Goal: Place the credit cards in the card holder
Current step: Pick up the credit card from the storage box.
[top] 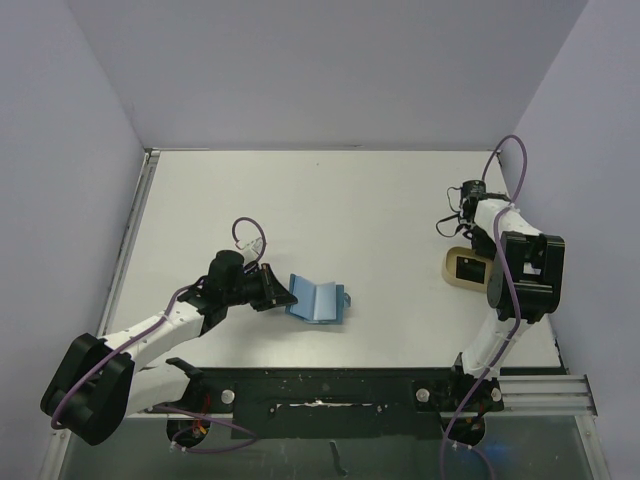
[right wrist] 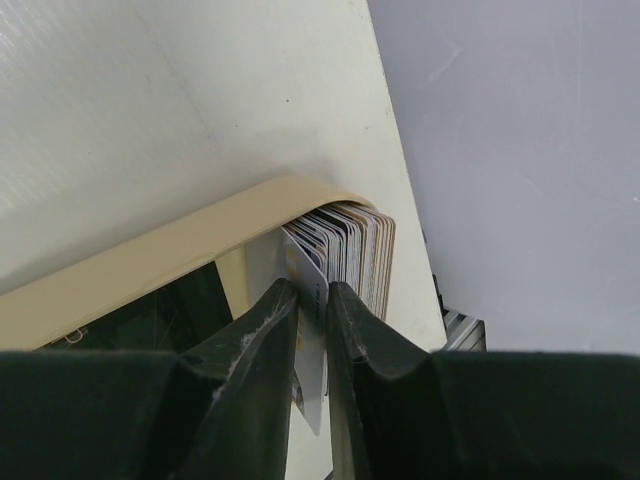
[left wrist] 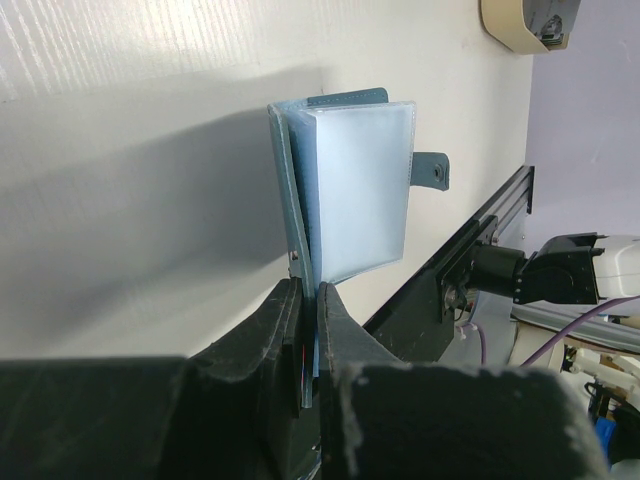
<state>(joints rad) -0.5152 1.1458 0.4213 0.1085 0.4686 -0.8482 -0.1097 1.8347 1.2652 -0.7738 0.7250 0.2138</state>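
Observation:
The teal-blue card holder [top: 316,299] lies open on the table, light blue inside, with its snap tab [left wrist: 431,171] sticking out. My left gripper [top: 272,288] is shut on its near edge; in the left wrist view the holder [left wrist: 355,190] stands up from between my fingers [left wrist: 308,310]. My right gripper [top: 470,228] is at the beige card box [top: 466,268]. In the right wrist view it is shut on one white credit card [right wrist: 312,285] at the front of a stack of cards [right wrist: 350,245] standing in the box [right wrist: 150,260].
A black rail [top: 330,385] runs along the table's near edge, with a metal rail [top: 545,385] at the right. White walls close the table at the back and both sides. The beige box sits near the right wall.

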